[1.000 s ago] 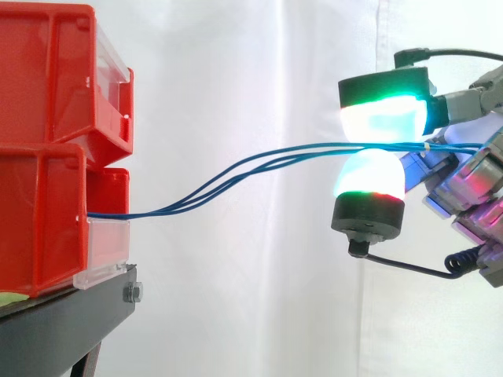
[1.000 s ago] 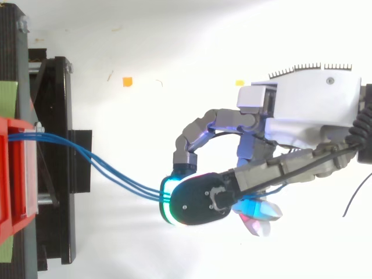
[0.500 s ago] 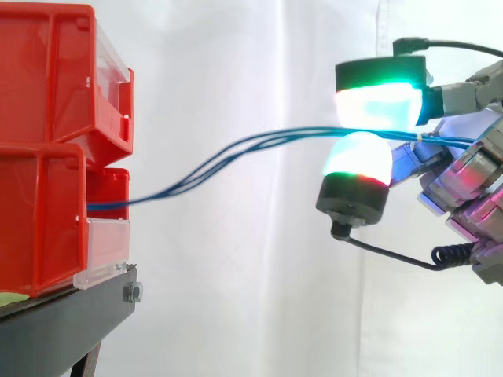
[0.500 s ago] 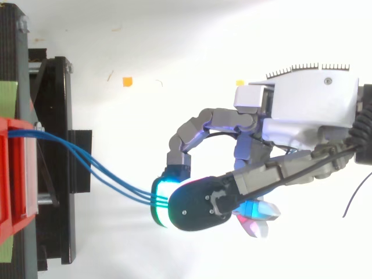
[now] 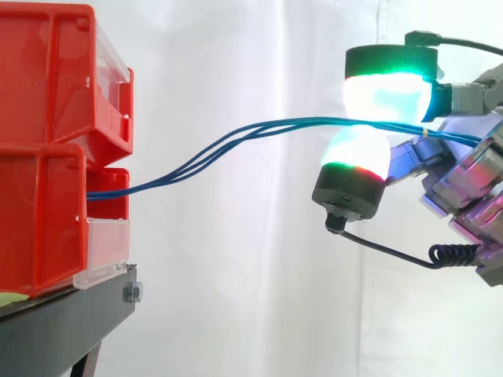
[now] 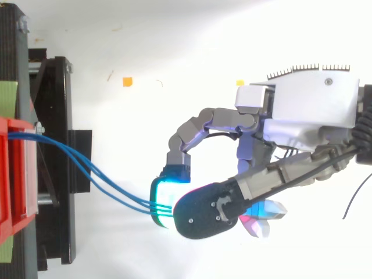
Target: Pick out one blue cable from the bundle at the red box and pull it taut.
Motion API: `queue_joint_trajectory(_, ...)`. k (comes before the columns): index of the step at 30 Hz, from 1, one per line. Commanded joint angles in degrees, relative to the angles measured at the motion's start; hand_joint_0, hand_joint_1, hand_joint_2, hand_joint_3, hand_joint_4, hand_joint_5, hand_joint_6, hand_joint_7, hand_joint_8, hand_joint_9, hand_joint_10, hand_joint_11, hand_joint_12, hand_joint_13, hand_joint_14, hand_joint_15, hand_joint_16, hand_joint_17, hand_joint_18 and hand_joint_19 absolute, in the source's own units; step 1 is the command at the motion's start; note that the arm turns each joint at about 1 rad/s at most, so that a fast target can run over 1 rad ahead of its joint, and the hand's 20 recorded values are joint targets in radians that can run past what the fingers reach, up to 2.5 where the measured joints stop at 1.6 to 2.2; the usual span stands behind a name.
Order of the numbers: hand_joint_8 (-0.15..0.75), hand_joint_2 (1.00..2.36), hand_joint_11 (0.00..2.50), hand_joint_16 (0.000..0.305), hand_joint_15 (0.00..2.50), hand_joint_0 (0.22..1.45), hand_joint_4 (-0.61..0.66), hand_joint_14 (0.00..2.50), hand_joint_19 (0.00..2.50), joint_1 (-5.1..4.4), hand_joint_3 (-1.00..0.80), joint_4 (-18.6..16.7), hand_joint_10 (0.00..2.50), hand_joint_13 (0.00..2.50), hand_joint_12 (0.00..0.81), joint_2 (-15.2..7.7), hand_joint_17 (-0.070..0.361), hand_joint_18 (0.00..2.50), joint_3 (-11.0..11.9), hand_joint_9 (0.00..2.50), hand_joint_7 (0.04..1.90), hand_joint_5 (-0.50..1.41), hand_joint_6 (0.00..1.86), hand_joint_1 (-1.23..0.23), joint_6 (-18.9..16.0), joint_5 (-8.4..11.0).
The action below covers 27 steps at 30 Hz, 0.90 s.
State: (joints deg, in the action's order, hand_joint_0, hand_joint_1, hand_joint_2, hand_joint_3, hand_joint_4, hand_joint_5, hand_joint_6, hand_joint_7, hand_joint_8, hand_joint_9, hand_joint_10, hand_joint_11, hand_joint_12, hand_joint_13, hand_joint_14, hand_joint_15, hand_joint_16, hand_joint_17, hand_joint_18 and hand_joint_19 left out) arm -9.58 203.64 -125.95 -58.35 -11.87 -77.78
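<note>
Blue cables (image 5: 299, 122), three seen from above, sag from red box (image 5: 47, 212) to the hand (image 6: 308, 104) pinching them.

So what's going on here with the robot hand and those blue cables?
The hand pinches the blue cables between two glowing fingertips. Three strands, not one, run from the lower red bin on the black stand into the pinch. They curve and sag on the way, so nothing is pulled taut yet.

glossy red plastic bins (image 5: 55, 149)
</note>
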Motion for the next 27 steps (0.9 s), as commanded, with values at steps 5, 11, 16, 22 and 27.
queue_joint_trajectory(5,0.25,1.0,1.64,0.052,1.0,0.71,-0.15,0.03,0.96,-0.09,-0.5,-0.08,0.03,1.43,0.365,0.0,0.116,1.04,-0.27,1.68,0.99,-0.13,0.91,-0.84,0.01,0.08)
queue_joint_trajectory(11,0.25,1.0,1.61,0.052,1.0,0.63,-0.17,0.03,0.98,-0.09,-0.5,0.09,0.03,1.45,0.371,0.0,0.117,1.05,-0.8,1.72,1.02,-0.11,0.9,-0.73,-0.08,-0.01)
queue_joint_trajectory(16,0.246,1.0,1.61,0.052,0.99,0.61,-0.19,0.03,0.97,-0.18,-0.5,0.44,0.03,1.46,0.368,0.0,0.117,1.06,-0.97,1.74,1.04,-0.1,0.89,-0.64,-0.08,-0.01)
queue_joint_trajectory(22,0.234,1.0,1.57,0.052,0.98,0.61,-0.2,0.03,0.97,-0.18,-0.5,0.44,0.03,1.46,0.366,0.0,0.117,1.07,-0.97,1.77,1.07,-0.09,0.88,-0.59,-0.52,-0.01)
queue_joint_trajectory(27,0.232,1.0,1.57,0.052,0.97,0.61,-0.21,0.03,0.98,-0.18,-0.5,0.8,0.03,1.48,0.371,0.0,0.117,1.08,-0.97,1.79,1.07,-0.09,0.88,-0.54,0.1,-0.18)
